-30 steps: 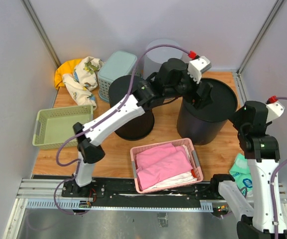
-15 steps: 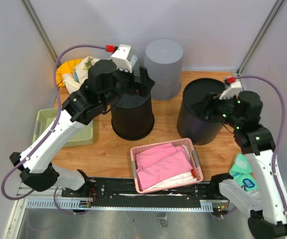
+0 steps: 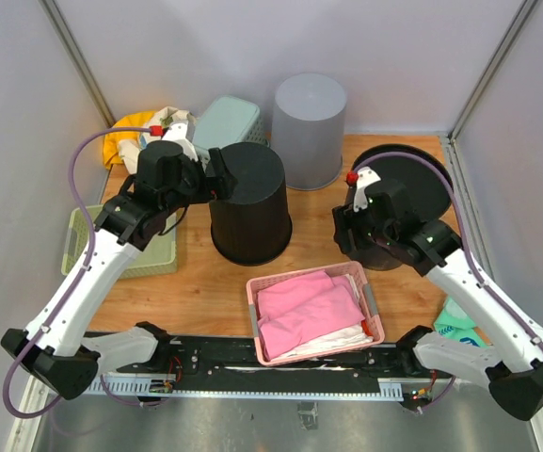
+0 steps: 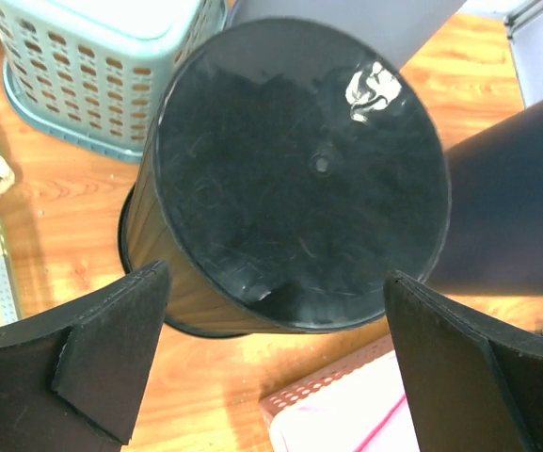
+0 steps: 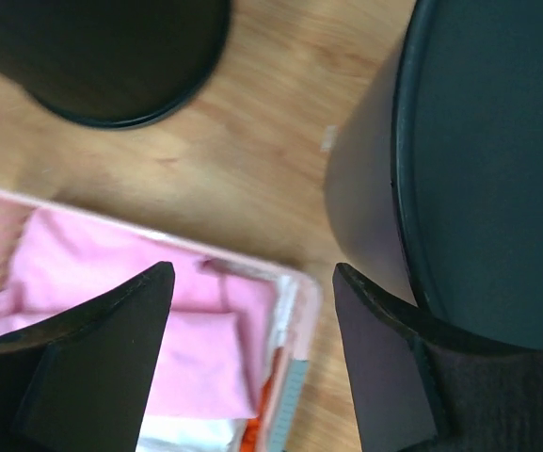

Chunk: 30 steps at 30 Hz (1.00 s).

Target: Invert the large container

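The large black container (image 3: pixel 412 174) stands at the right of the table, its top an open dark mouth with a rim; it fills the right of the right wrist view (image 5: pixel 478 169). My right gripper (image 3: pixel 343 228) is open and empty, low beside the container's left wall, over the gap to the pink basket (image 3: pixel 373 315); it also shows in the right wrist view (image 5: pixel 252 273). A smaller black container (image 3: pixel 252 188) stands bottom up at the centre. My left gripper (image 3: pixel 218 175) is open and empty above its left edge; the left wrist view (image 4: pixel 276 278) shows that container's bottom (image 4: pixel 299 169).
A grey container (image 3: pixel 309 118) stands bottom up at the back. A teal basket (image 3: pixel 222 121) and crumpled cloths (image 3: pixel 149 137) lie at the back left, a green basket (image 3: pixel 87 245) at the left. The pink basket holds pink cloth (image 5: pixel 111 282). A blue-green packet (image 3: pixel 456 320) lies at the right edge.
The left arm has swung from over the large container back to the smaller black one. The right arm has come down and across to the large container's left side.
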Available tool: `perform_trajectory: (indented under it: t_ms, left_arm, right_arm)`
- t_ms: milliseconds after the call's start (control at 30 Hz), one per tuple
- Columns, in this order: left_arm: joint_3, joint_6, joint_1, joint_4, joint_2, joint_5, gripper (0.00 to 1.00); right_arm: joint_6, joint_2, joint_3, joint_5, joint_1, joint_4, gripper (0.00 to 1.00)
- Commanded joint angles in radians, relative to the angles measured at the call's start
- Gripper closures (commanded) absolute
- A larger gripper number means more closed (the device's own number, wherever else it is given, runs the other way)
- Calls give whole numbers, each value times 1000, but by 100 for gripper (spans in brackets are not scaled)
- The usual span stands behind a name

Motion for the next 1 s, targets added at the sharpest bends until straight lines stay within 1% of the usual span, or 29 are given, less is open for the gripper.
perform_trajectory:
  t_ms: [0, 133, 167, 233, 300, 400, 467, 567, 667, 767, 867, 967]
  left_arm:
    - [-44, -23, 34, 70, -3, 83, 1]
    - [-72, -18, 51, 105, 9, 120, 1]
    - [-79, -17, 53, 114, 12, 132, 1]
    - [-82, -16, 56, 119, 19, 146, 1]
    - [-86, -14, 58, 121, 26, 153, 1]
    - [-90, -11, 60, 123, 31, 167, 1]
    - [-93, -9, 64, 122, 35, 168, 1]
    - [-103, -11, 73, 142, 48, 193, 1]
    - [-113, -18, 73, 179, 75, 244, 1]
    - [-117, -17, 73, 212, 110, 304, 1]
    - [-124, -42, 70, 254, 148, 418, 1]
    - [-158, -92, 28, 368, 180, 491, 1]
  right_arm:
    - [-94, 63, -11, 231, -127, 42, 29]
    - [-88, 164, 24, 203, -291, 174, 29]
    - [-85, 195, 37, 174, -326, 217, 29]
    - [-79, 291, 87, 141, -377, 273, 30]
    - [-91, 385, 153, 151, -402, 318, 30]
    - [-84, 507, 306, 121, -436, 273, 30]
    - [-79, 534, 369, 70, -439, 213, 30]
    - [-57, 492, 355, -28, -439, 177, 30]
    - [-21, 389, 256, -116, -439, 202, 30]
    - [14, 281, 159, -166, -440, 226, 30]
    - [31, 173, 100, -154, -439, 208, 30]
    - [48, 80, 49, -112, -439, 185, 30]
